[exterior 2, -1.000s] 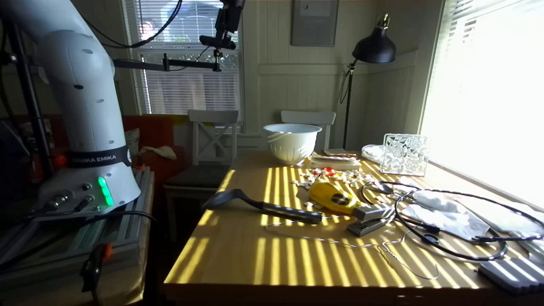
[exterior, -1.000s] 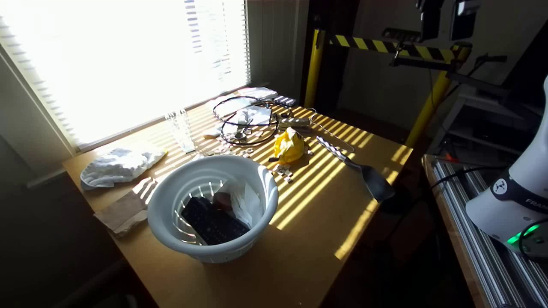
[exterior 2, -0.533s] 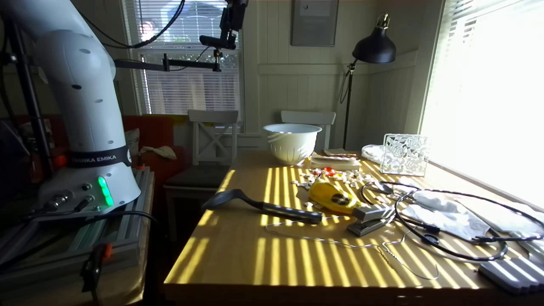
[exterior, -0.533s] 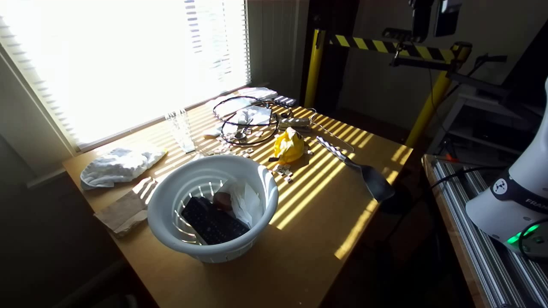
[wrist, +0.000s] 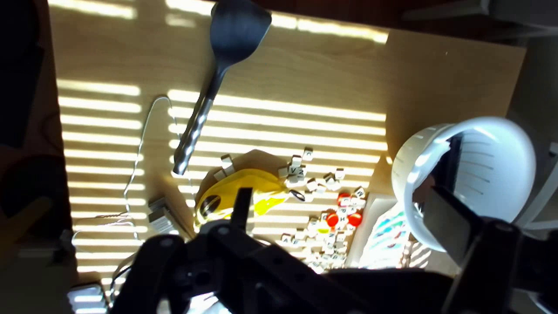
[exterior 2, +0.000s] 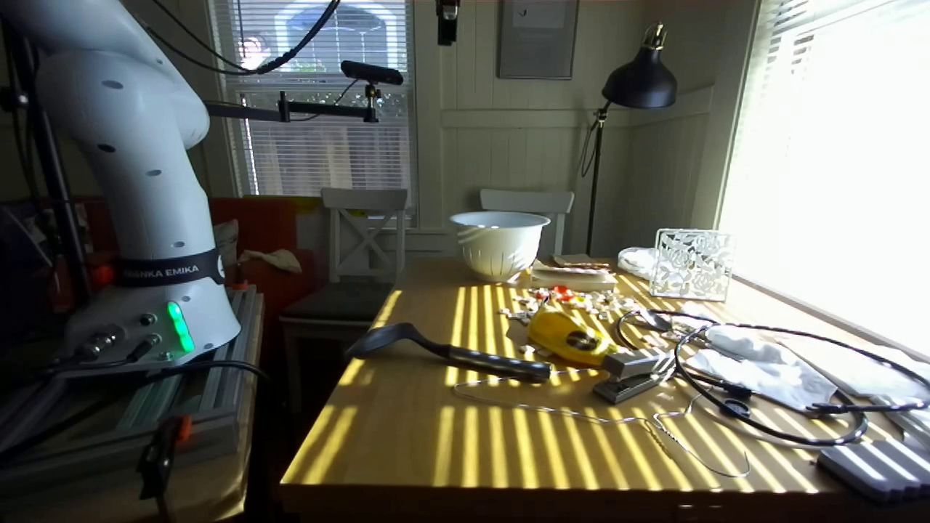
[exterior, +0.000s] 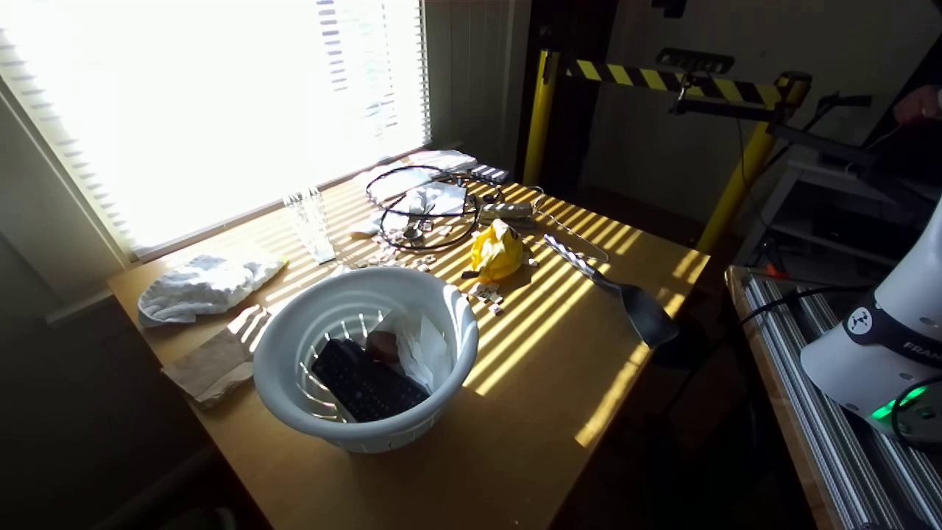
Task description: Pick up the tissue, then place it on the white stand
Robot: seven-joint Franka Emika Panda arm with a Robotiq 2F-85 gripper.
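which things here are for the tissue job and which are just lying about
For the job:
white stand
tissue: unclear whether the white sheet in the bowl or the white piece by the cable

Just lying about:
spatula
stapler
letter tiles
yellow object

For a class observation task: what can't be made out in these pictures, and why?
In an exterior view: contents of the round white plastic bowl, hidden by its wall.
In an exterior view: pattern of the upright white openwork stand, lost in glare.
In both exterior views: letters on the small square white tiles, too small.
In the wrist view: what the white patch is, blocked by black jointed fingers and the bottom edge.
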